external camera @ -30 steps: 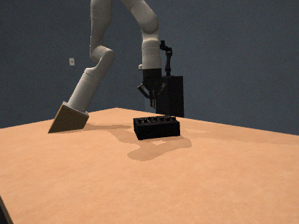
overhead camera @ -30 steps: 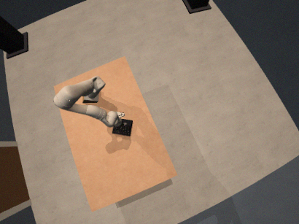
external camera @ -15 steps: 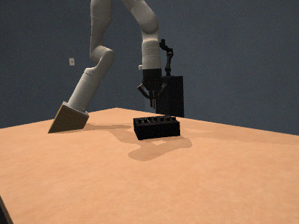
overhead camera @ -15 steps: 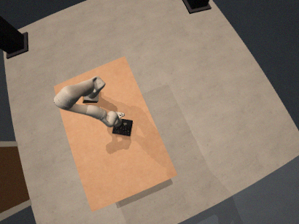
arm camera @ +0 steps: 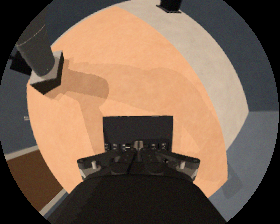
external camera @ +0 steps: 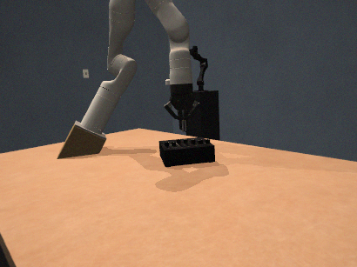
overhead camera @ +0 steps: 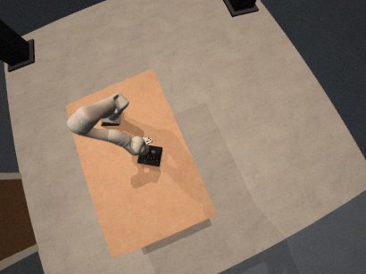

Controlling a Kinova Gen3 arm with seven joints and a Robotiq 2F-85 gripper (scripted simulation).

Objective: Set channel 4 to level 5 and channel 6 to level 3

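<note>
The lighting desk (external camera: 186, 151) is a small black box with a row of fader caps on top, standing on the orange table. It also shows in the overhead view (overhead camera: 150, 155) and in the wrist view (arm camera: 138, 133). My gripper (external camera: 182, 123) hangs straight down a little above the desk's far part, slightly left of its middle, with its fingers shut and nothing between them. In the wrist view the closed fingertips (arm camera: 138, 155) sit just in front of the fader row. The fader levels are too small to read.
The arm's base (external camera: 80, 142) stands at the table's far left. A black pillar (external camera: 205, 114) stands behind the desk. The table's edges run close on the right in the overhead view.
</note>
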